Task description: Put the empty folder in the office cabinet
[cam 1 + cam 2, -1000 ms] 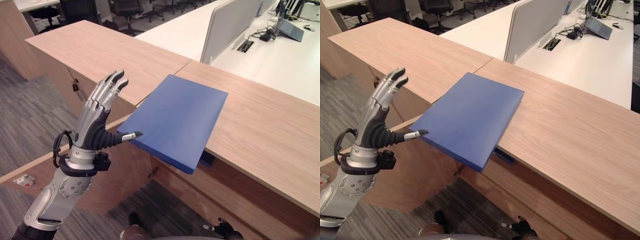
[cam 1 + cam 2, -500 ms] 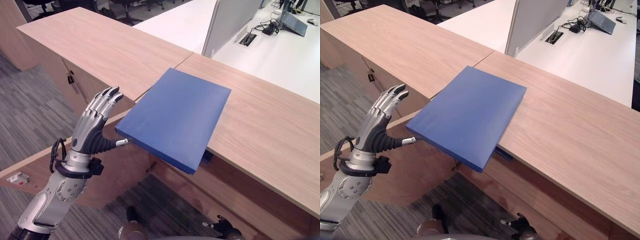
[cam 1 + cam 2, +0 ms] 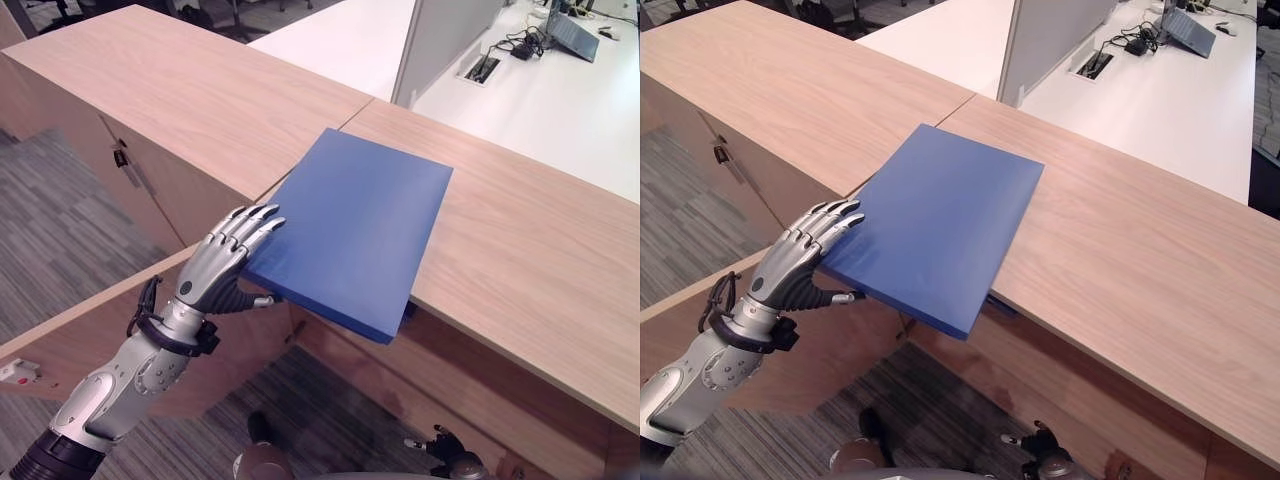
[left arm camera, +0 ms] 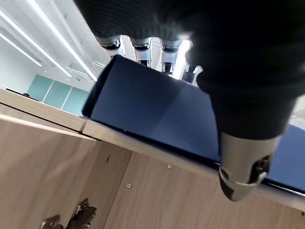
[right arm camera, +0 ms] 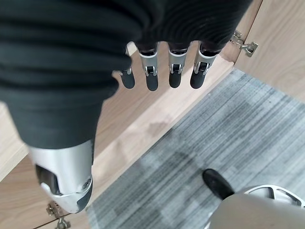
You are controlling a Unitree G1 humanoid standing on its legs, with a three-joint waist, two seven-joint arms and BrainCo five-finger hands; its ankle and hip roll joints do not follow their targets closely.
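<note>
The blue folder [image 3: 352, 225] lies in the middle of the frame on the wooden cabinet top [image 3: 520, 250], its near corner sticking out past the edge. The left hand [image 3: 222, 268], coming up from the lower left, has its fingers [image 3: 258, 222] laid over the folder's overhanging left corner and its thumb [image 3: 255, 301] beneath, not gripping it. In its own wrist view the right hand [image 5: 157, 71] hangs relaxed, fingers straight, above grey carpet [image 5: 228, 138] beside a wooden cabinet door [image 5: 143, 119].
</note>
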